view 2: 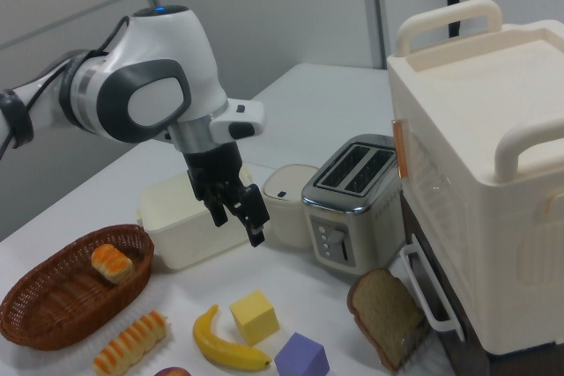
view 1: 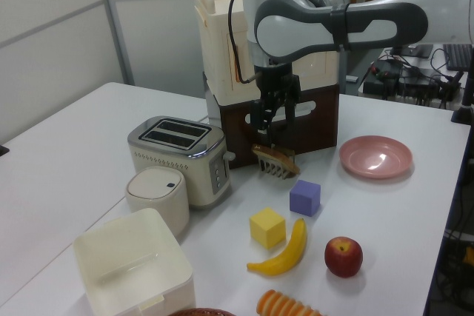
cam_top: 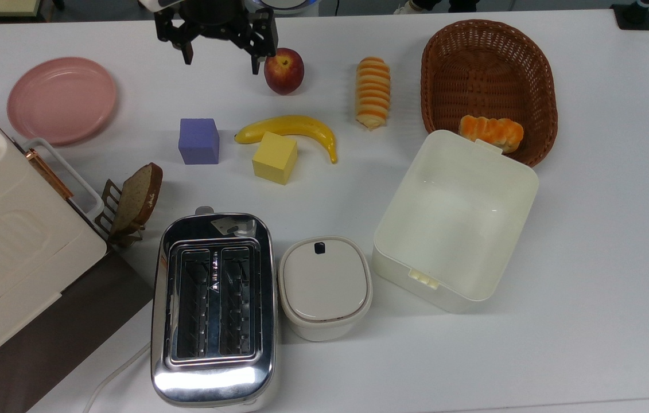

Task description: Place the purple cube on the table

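The purple cube [cam_top: 198, 141] [view 1: 304, 197] [view 2: 301, 357] rests flat on the white table [cam_top: 588, 241], left of the banana and yellow cube in the top view. My gripper [cam_top: 221, 57] [view 1: 274, 127] [view 2: 236, 222] hangs well above the table, open, with nothing between its fingers. In the top view it stands beyond the cube, near the table's far edge beside the apple. Nothing touches the cube.
A yellow cube [cam_top: 274, 157], banana [cam_top: 295, 127] and apple [cam_top: 283, 70] lie close to the purple cube. A pink plate [cam_top: 61, 100] sits at the top view's left. Bread slice in a rack [cam_top: 136, 198], toaster [cam_top: 213, 310], lidded pot [cam_top: 324, 287], white box [cam_top: 456, 215], basket [cam_top: 488, 80].
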